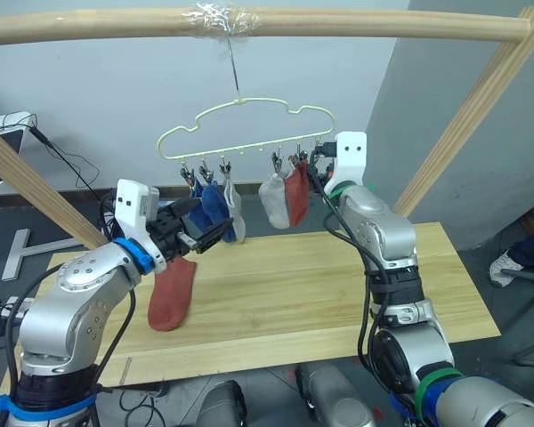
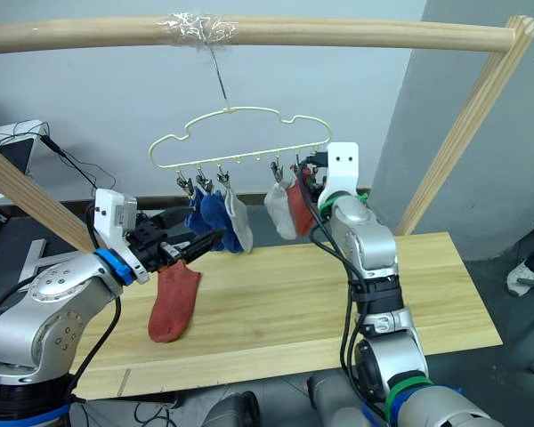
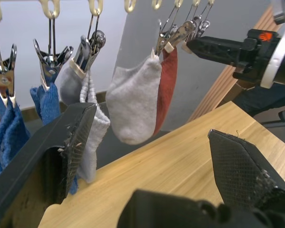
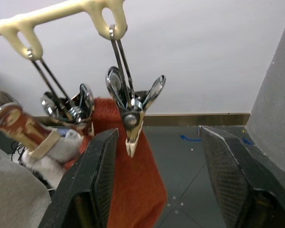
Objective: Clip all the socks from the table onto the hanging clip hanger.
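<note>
The pale yellow clip hanger [image 1: 249, 116] hangs by its hook from a wooden pole. Two blue socks [image 1: 209, 203] and a light grey sock [image 1: 233, 212] hang from its left clips. Another grey sock [image 1: 273, 200] and a rust-red one [image 1: 296, 194] hang from clips further right. The last clip [image 4: 129, 127] holds nothing. My right gripper [image 4: 157, 130] is open, one finger on each side of that clip. My left gripper [image 1: 209, 229] is open and holds nothing, in front of the blue socks. A second rust-red sock [image 1: 172, 294] lies on the table [image 1: 338, 276] under it.
A round wooden pole [image 1: 356, 25] runs across the top, with slanted poles at the right [image 1: 472, 116] and left [image 1: 36, 191]. Cables and a screen [image 1: 4, 142] sit at the far left. A shoe [image 1: 514, 264] shows past the table's right end.
</note>
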Available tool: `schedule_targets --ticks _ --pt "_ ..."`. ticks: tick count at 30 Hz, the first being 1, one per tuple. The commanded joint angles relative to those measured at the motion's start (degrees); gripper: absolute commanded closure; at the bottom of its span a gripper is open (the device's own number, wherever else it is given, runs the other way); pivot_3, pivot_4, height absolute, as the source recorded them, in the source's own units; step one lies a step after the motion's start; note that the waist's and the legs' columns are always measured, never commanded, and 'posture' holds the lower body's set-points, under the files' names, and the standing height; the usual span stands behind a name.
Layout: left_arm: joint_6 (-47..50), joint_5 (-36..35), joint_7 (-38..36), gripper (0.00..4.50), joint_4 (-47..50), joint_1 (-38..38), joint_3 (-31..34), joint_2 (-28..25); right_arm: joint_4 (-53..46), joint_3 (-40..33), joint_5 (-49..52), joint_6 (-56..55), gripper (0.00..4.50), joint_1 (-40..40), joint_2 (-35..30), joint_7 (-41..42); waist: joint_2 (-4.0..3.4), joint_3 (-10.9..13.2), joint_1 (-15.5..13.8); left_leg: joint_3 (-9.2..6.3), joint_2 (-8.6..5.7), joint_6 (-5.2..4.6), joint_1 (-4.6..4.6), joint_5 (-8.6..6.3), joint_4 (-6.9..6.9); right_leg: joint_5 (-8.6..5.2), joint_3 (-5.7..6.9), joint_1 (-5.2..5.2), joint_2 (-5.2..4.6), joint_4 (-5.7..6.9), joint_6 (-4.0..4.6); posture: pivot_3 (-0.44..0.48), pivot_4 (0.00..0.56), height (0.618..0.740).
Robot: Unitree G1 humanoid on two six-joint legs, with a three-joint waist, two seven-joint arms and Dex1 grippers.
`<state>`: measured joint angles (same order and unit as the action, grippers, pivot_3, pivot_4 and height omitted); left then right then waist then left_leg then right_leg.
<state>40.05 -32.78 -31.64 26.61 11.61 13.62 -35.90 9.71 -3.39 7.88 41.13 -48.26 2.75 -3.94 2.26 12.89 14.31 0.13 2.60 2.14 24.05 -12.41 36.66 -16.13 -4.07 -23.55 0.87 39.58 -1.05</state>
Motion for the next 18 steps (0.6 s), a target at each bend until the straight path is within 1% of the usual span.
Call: schedule_targets --ticks 1,8,18 --pt "0.09 -0.83 0.70 0.15 2.36 -0.18 1.52 -0.44 1.98 -1.09 -0.25 -2.96 1.69 -3.04 0.31 -1.05 0.00 0.00 -0.02 0.00 0.00 0.00 0.00 0.00 0.00 0.00 0.01 0.00 0.00 0.00 0.00 -0.219 0.168 0.740" --pt "0.39 -0.82 1.53 0.15 2.86 -0.85 1.72 -0.32 6.35 -1.96 0.21 -5.00 1.69 -6.86 1.24 -2.39 0.00 0.00 -0.04 0.01 0.00 0.00 0.01 0.00 0.00 0.01 0.00 -0.01 0.00 0.01 0.01 -0.219 0.168 0.740" --pt "0.52 -0.90 2.75 0.15 3.42 -1.27 1.78 -0.14 10.16 -2.84 0.32 -6.68 1.69 -9.99 2.00 -3.29 0.00 0.00 -0.27 -0.01 0.00 0.00 0.01 0.00 0.00 0.02 0.02 -0.02 0.00 0.04 0.02 -0.206 0.171 0.740"
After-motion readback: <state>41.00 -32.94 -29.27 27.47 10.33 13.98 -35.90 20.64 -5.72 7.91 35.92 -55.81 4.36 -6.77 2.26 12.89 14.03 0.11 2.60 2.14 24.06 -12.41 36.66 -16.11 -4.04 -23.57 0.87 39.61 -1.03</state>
